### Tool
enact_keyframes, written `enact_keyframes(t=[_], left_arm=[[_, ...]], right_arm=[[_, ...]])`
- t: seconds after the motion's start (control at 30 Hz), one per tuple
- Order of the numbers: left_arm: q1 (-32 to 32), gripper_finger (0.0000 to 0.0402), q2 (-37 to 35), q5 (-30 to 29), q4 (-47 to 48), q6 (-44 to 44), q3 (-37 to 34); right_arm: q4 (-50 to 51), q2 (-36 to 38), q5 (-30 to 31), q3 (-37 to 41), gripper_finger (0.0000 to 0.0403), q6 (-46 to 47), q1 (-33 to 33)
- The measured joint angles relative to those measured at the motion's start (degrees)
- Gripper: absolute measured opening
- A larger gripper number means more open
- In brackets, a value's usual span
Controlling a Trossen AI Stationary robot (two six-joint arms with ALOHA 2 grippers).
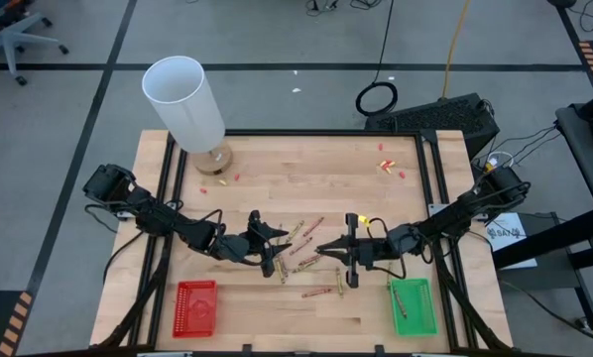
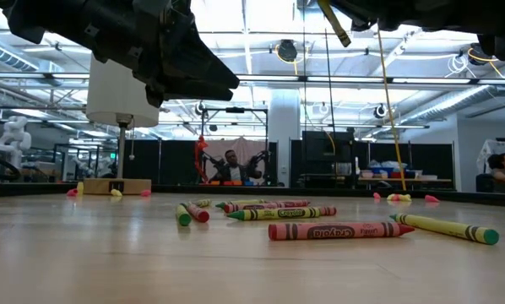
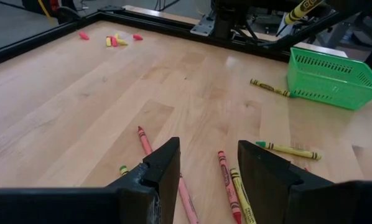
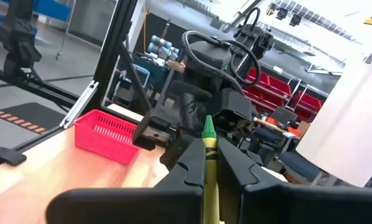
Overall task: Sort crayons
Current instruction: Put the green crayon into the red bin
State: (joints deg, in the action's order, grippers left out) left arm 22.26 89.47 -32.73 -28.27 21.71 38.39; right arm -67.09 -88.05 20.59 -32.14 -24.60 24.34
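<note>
Several crayons (image 1: 304,260), reddish and yellow-green, lie flat and scattered on the wooden table's middle; they also show in the low view (image 2: 337,230) and under my left fingers (image 3: 228,186). My left gripper (image 1: 277,241) hangs open and empty well above them (image 3: 208,168). My right gripper (image 1: 326,248) faces it from the right, shut on a yellow-green crayon (image 4: 209,165), which also shows high in the low view (image 2: 335,21). A red tray (image 1: 195,305) and a green tray (image 1: 413,305) stand near the front edge. My right gripper pinches the yellow-green crayon's wrapped shaft (image 4: 209,177) between its two fingers. The crayon lies along the fingers, and its green tip (image 4: 207,127) sticks out past them. It is lifted well clear of the table and tilted (image 2: 341,32).
A tall white cylinder on a wooden base (image 1: 184,99) stands at the far left. Tiny red and yellow scraps lie near it (image 1: 222,178) and at the far right (image 1: 388,166). Black rails (image 1: 440,188) run along the table's sides. Bare wood lies between the two trays.
</note>
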Motion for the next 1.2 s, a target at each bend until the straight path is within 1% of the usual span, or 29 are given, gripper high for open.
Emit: enact_keyframes(t=[0.3,0.4,0.5,0.63,0.8,0.97,1.1,1.2], left_arm=[[0.0,0.016,0.0,0.0,-1.0,-0.1,0.0],[0.0,0.016,0.0,1.3,-4.3,-0.5,0.0],[0.0,0.016,0.3,2.8,-9.3,-3.5,0.0],[0.0,0.016,1.9,3.0,-15.2,-6.4,0.0],[-0.2,0.016,5.8,2.5,-25.8,-10.8,0.0],[-0.2,0.016,10.7,2.2,-37.1,-17.6,1.3],[-0.6,0.016,15.1,2.1,-38.7,-20.6,5.6],[-1.4,0.016,18.5,2.4,-38.6,-20.5,8.7]], right_arm=[[-0.4,0.0,0.1,0.0,0.0002,4.1,-0.3],[-0.4,0.0,0.2,0.0,0.0002,7.6,-0.9],[-0.4,0.0,0.2,0.0,0.0002,11.6,-1.8],[-1.0,0.0,0.2,0.0,0.0002,15.8,-2.7],[-1.2,0.0,0.2,0.0,0.0002,19.4,-3.8],[-1.3,0.0,0.2,0.0,0.0002,20.8,-4.4],[-1.4,0.0,0.2,0.0,0.0002,20.9,-4.8],[-1.5,0.0,0.2,0.0,0.0002,20.9,-4.9]])
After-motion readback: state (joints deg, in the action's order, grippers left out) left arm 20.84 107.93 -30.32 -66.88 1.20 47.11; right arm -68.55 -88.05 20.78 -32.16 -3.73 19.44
